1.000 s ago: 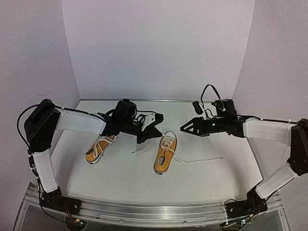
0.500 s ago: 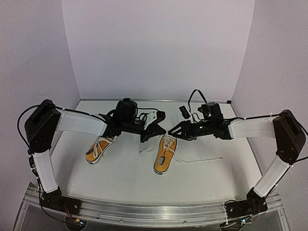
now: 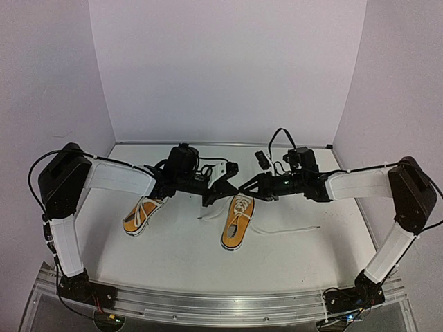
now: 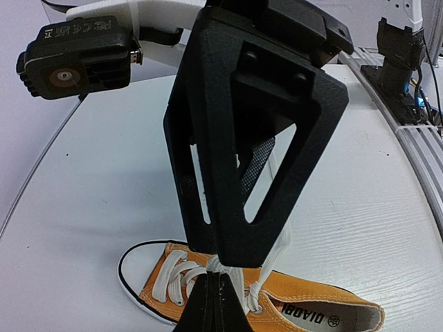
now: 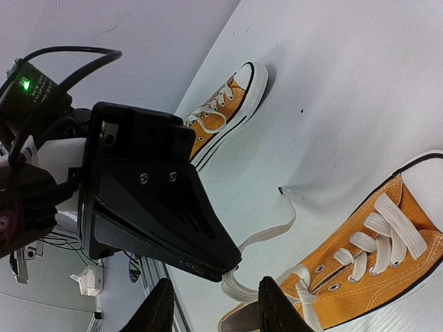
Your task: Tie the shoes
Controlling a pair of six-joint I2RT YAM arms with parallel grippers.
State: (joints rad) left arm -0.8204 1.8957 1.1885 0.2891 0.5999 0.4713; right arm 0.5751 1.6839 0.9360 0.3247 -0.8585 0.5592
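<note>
Two orange shoes with white laces lie on the table: one at the left [image 3: 144, 214], one in the middle [image 3: 238, 220]. My left gripper [image 3: 220, 192] hangs just above the middle shoe [image 4: 325, 308], shut [image 4: 210, 304] on a white lace [image 4: 223, 266] that rises from its eyelets. My right gripper [image 3: 243, 188] faces it tip to tip. In the right wrist view its jaws [image 5: 220, 308] stand open, one either side of a loop of that lace [image 5: 239, 285], without pinching it. The lace's loose tail [image 5: 273, 225] trails onto the table.
The middle shoe's other lace [image 3: 287, 229] runs right across the table. White walls close in the back and both sides. A metal rail [image 3: 221, 308] with the arm bases lines the near edge. The left shoe [image 5: 225, 104] lies apart from both grippers.
My right arm has reached left until its fingertips meet the left gripper over the middle shoe, and its jaws have narrowed. The left gripper has kept its hold on the lace.
</note>
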